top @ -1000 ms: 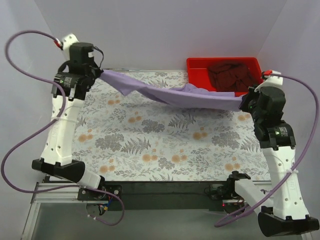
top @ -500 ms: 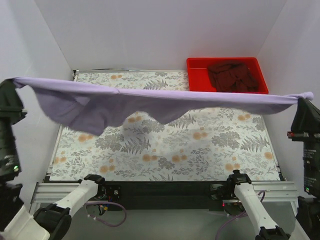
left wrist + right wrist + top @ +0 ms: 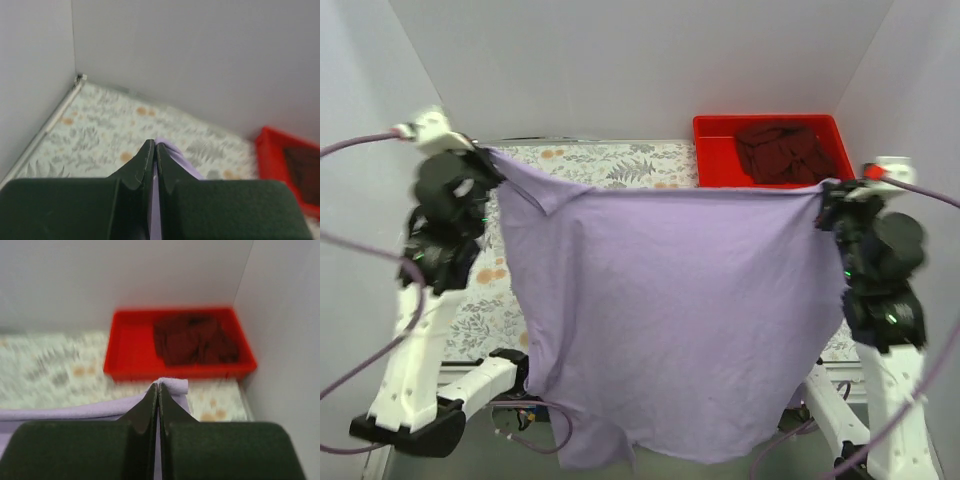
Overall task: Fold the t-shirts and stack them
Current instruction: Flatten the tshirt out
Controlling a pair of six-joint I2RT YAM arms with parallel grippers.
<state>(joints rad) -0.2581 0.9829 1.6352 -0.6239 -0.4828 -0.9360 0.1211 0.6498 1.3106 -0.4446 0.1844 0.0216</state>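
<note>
The pale lavender t-shirt hangs spread like a curtain between both arms, high above the table, its lower edge dropping past the table's near edge. My left gripper is shut on its upper left corner; the cloth shows between the closed jaws of that gripper. My right gripper is shut on the upper right corner; a lavender fold sticks out at the closed tips of that gripper. The dark maroon t-shirt lies crumpled in the red tray, also in the right wrist view.
The table has a floral-print cover, mostly hidden behind the hanging shirt. The red tray sits at the back right corner against the white walls. White walls enclose the back and both sides.
Both arms have swung from high and near the camera back over the table, and the lavender shirt, stretched as a band before, now hangs down as a full sheet.
</note>
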